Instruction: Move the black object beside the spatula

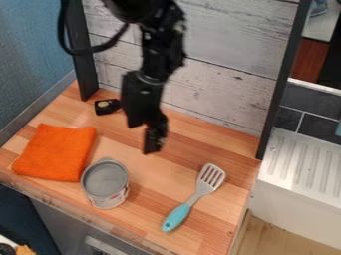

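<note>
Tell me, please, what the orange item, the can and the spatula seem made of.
The orange item looks like soft fabric, matte with rounded edges. The can seems metal, judging by its dull grey rim. The spatula has an even turquoise handle, likely plastic or silicone, and a pale grey slotted head, perhaps metal.

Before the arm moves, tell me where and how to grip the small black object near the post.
Grip the black object across its blocky body, likely best coming from above and slightly from the front: it sits low on the counter, and the dark post stands close behind it, crowding that side.
</note>
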